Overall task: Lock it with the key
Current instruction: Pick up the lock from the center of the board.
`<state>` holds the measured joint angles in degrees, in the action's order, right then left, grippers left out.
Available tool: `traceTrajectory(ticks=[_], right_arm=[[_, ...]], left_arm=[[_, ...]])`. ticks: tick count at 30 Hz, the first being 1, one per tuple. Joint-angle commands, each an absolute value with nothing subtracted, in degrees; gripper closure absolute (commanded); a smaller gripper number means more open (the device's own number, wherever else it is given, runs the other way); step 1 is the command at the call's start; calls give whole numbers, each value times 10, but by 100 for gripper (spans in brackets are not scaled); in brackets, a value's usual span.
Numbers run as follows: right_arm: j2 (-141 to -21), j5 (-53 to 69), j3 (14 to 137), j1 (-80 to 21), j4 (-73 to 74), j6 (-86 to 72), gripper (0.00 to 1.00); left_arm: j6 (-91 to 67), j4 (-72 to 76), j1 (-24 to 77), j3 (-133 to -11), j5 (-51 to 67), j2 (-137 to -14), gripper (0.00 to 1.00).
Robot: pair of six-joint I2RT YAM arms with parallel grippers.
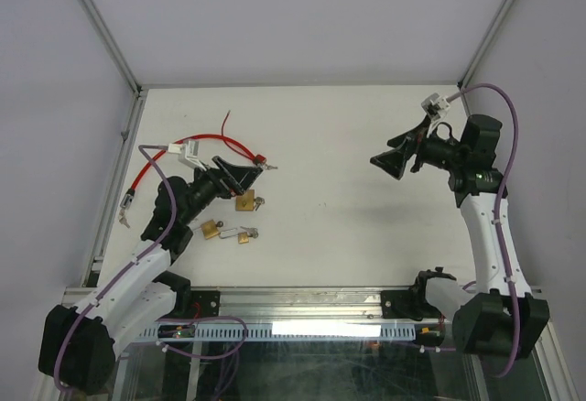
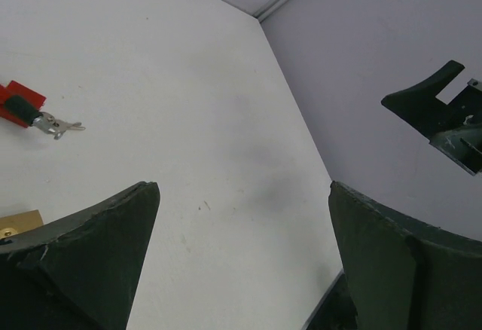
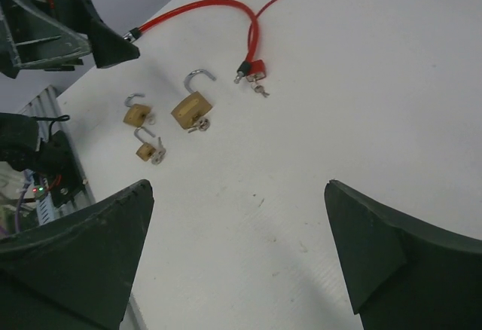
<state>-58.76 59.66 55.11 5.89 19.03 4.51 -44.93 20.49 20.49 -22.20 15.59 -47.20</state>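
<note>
Jaws wide, left claw (image 2: 242,188), right claw (image 3: 239,187), empty

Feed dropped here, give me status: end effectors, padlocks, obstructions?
Left end effector open, by large padlock. Right end effector open, high, clear. Shackle up, unlocked. Red cable lock alongside, not blocking.

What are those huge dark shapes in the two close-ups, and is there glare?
Left wrist view: the left end effector's fingers, huge because near the lens. Right wrist view: the right end effector's fingers likewise; padlocks look sharp. Top external view: a bright strip glares at the near edge.
</note>
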Motion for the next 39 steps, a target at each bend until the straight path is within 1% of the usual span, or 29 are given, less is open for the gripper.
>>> traceTrajectory(ticks=[1,4,7,9,16,18,19,21,23,25,34,39], right_arm=[[-624,711,534,56,117,42,0],[-637,697,547,40,179,110,0],[-628,619,550,13,228,190,0],[-621,568,547,1,237,212,0],[-635,500,545,-15,259,242,0],[-638,488,546,-19,261,245,0],[-639,484,545,-21,261,245,0],[-641,480,543,-23,261,246,0],[-644,477,542,-27,260,246,0],[-647,474,543,-31,261,247,0],[-651,469,538,-38,258,251,0],[-652,472,532,-40,255,250,0]], left_arm=[[-451,242,197,-202,79,-480,2],[-448,272,197,-195,34,-513,4],[-446,282,197,-212,0,-563,8],[-449,268,197,-236,-26,-603,11],[-417,184,197,-350,-102,-750,38],[-417,131,197,-401,-129,-794,46],[-421,98,197,-431,-143,-830,52],[-433,26,197,-502,-172,-877,57],[-444,-33,197,-554,-194,-914,57],[-445,-55,197,-584,-204,-939,56],[-383,-55,196,-640,-205,-1003,51],[-391,-53,195,-665,-198,-1030,51]])
